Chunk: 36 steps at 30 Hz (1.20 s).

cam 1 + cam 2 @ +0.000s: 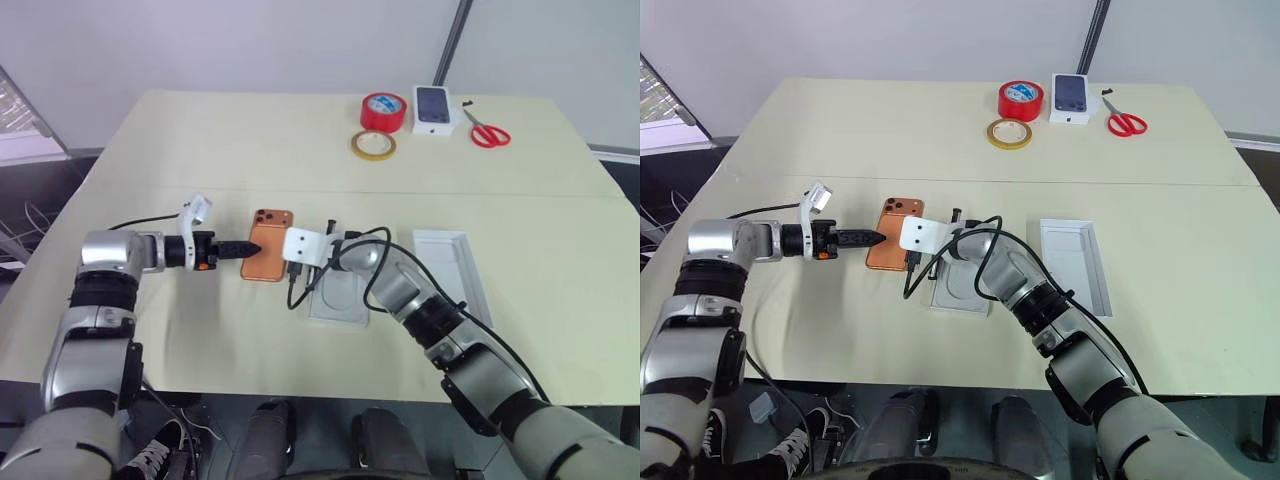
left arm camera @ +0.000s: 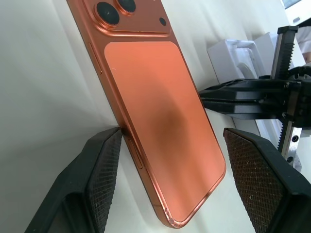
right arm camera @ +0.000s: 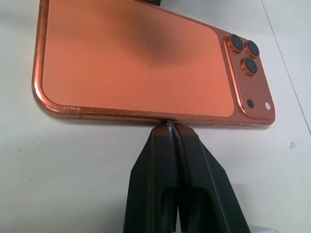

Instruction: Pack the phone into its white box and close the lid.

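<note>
Pale cream surface against a grey-white wall, crossed by a faint seam left to right.

Nearest, right of centre: flat white insert with an oval recess, partly under the right arm. Further right, apart from it: white box, shallow and open.

Centre: phone, lying flat, orange back up, lens cluster at its far end. On its left long edge, left jaws spread wide, one pad just at that edge, the other above the back, gripping nothing. On its right long edge, right jaws pressed fully together, tips touching the rim of the phone, holding nothing.

Far side, well apart from the phone: yellow tape ring lying flat, red tape roll just behind it, small white box printed with a dark phone right of the roll, red-handled scissors further right.
</note>
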### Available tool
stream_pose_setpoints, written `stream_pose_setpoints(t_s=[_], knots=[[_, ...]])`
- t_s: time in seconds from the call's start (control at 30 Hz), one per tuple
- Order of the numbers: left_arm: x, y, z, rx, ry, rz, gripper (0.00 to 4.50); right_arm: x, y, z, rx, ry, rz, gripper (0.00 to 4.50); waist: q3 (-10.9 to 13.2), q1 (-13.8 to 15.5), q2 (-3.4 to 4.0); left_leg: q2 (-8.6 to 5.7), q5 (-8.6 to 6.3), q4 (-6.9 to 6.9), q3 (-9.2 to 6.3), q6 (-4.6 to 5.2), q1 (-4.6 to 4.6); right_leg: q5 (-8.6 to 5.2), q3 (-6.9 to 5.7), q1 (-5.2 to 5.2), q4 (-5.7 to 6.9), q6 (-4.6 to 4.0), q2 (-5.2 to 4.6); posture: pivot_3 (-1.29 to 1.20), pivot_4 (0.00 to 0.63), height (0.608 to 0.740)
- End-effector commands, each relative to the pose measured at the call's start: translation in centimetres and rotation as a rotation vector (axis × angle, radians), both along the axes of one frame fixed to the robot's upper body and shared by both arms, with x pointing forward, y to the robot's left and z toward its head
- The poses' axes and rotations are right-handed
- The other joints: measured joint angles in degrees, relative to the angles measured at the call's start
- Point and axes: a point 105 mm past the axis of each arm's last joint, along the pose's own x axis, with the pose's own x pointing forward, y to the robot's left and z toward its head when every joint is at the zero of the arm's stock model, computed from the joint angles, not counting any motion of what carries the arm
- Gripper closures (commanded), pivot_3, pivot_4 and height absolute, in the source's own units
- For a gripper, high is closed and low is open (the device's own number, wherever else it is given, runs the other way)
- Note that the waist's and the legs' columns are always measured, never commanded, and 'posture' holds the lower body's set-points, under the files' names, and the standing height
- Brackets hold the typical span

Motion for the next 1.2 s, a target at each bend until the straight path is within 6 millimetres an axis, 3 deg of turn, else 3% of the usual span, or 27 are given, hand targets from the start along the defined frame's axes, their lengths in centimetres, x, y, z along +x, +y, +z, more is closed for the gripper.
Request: stream_pose_setpoints(t_s=[0.03,0.1,0.3,0.4,0.6,0.73,1.0,1.2], knots=[[-0.2,-1.8,-2.2,0.03,0.092,0.004,1.01,-1.1,0.9,0.3,0.013,0.023,0.066,4.39,0.0,0.41,0.0,0.0,0.0,0.0,0.0,0.0,0.04,0.0,0.0,0.04,0.0,0.0,0.0,0.0,0.15,0.74],[-0.1,-2.4,-1.3,0.001,0.089,0.0,1.01,-1.6,1.0,0.2,0.011,0.038,0.089,4.39,0.0,0.47,0.0,0.0,0.0,0.0,0.0,0.0,0.14,0.0,0.01,0.15,-0.01,0.0,0.0,0.0,0.15,0.74],[-1.0,-3.2,-1.2,-0.002,0.092,-0.038,1.01,-1.6,1.0,0.2,0.015,0.038,0.083,4.39,0.0,0.26,-0.01,0.01,-0.02,-0.07,0.0,0.02,0.14,0.0,0.08,0.18,-0.04,0.0,-0.02,0.0,0.15,0.74],[-1.8,-3.7,-2.3,-0.004,0.138,-0.052,1.01,-1.5,1.1,0.1,0.014,0.03,0.081,4.39,0.0,0.07,0.0,0.01,-0.03,-0.1,0.01,0.01,0.14,0.0,0.09,0.17,-0.09,0.0,-0.05,0.0,0.15,0.74],[-1.5,-3.7,-2.5,0.03,0.129,-0.034,1.01,-1.4,1.0,-0.1,0.006,0.032,0.077,4.39,0.0,0.05,0.0,0.01,-0.03,-0.12,0.0,0.0,0.16,0.0,0.08,0.15,-0.12,0.0,-0.12,0.0,0.15,0.74],[-2.1,-5.5,-2.6,-0.041,0.157,-0.052,1.01,-1.5,1.1,-0.1,0.012,0.035,0.075,4.39,-0.02,0.34,0.02,0.01,-0.03,-0.13,-0.01,0.0,0.23,0.0,0.07,0.22,-0.16,-0.01,-0.15,0.0,0.15,0.74],[-1.8,-5.2,-1.7,-0.098,0.155,-0.015,1.01,-1.4,0.7,-0.4,0.007,0.037,0.066,4.39,-0.02,0.12,0.01,0.0,-0.04,-0.32,0.0,-0.01,0.39,0.0,0.08,0.35,-0.29,-0.02,-0.21,0.0,0.15,0.74],[-1.4,-3.0,-1.0,-0.118,0.118,0.045,1.01,-1.4,0.7,-0.5,0.005,0.032,0.063,4.39,-0.01,-0.61,-0.02,-0.03,0.05,-0.62,0.0,-0.15,0.39,0.0,0.11,0.27,-0.32,-0.02,-0.21,0.0,0.15,0.74]])
